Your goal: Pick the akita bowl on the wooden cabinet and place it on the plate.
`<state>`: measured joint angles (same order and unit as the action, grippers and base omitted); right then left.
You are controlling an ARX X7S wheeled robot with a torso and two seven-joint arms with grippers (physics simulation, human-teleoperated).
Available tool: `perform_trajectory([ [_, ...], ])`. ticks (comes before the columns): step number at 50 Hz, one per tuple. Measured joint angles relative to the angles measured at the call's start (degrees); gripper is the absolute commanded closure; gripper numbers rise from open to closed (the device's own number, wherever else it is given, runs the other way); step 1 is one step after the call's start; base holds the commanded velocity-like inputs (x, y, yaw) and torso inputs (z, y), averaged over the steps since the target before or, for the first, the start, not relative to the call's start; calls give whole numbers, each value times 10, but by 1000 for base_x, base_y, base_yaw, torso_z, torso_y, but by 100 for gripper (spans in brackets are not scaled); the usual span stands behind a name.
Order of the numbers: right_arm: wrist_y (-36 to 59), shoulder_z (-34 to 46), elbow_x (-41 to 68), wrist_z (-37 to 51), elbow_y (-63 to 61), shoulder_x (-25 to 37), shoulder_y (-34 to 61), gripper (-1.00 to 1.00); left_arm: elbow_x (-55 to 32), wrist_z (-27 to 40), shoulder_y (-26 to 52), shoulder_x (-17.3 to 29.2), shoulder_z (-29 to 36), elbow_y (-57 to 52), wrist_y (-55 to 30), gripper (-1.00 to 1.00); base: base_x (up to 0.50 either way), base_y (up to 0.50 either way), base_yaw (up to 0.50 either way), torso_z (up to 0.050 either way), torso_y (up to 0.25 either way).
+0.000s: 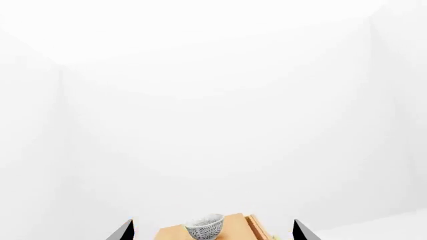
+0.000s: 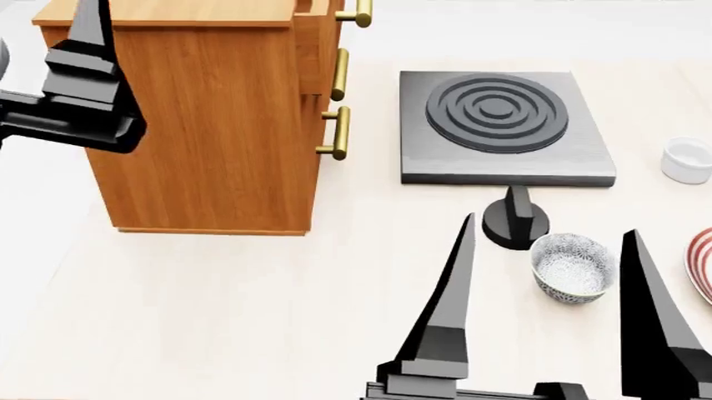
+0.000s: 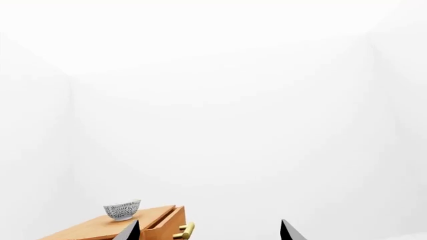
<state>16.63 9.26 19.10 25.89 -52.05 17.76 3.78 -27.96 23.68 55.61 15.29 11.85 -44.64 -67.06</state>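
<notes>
Your akita bowl (image 1: 205, 226) sits upright on top of the cabinet (image 2: 212, 125), nothing touching it. Left gripper (image 1: 213, 230) has its fingers spread wide, level with the bowl and short of it. Right gripper (image 2: 551, 292) is spread open too, up high off the cabinet's handle side, short of the look-alike bowl (image 2: 572, 267). The plate (image 2: 701, 262) sits just past that bowl, farther from the cabinet, with the burner (image 2: 503, 125) beside the handles.
</notes>
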Motion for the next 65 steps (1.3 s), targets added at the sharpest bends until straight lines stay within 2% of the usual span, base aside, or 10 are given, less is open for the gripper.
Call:
perform_trajectory([
  [11,-7,4,5,1,-6,8,0,-100,-36,-11,55,-17,-29,18,-49,-100,481,0,0,0,0],
  [25,-12,13,7,5,-11,18,1,-100,-60,-11,83,-25,-46,19,-77,-100,500,0,0,0,0],
  [37,-10,21,5,11,-13,25,4,-100,-76,-4,105,-27,-56,11,-100,-100,70,0,0,0,0],
  [46,-12,27,3,14,-14,31,5,-100,-84,1,114,-28,-57,3,-111,-100,483,0,0,0,0],
  [65,-12,42,-10,23,-17,42,7,-100,-97,11,117,-26,-54,-4,-116,-100,160,0,0,0,1],
])
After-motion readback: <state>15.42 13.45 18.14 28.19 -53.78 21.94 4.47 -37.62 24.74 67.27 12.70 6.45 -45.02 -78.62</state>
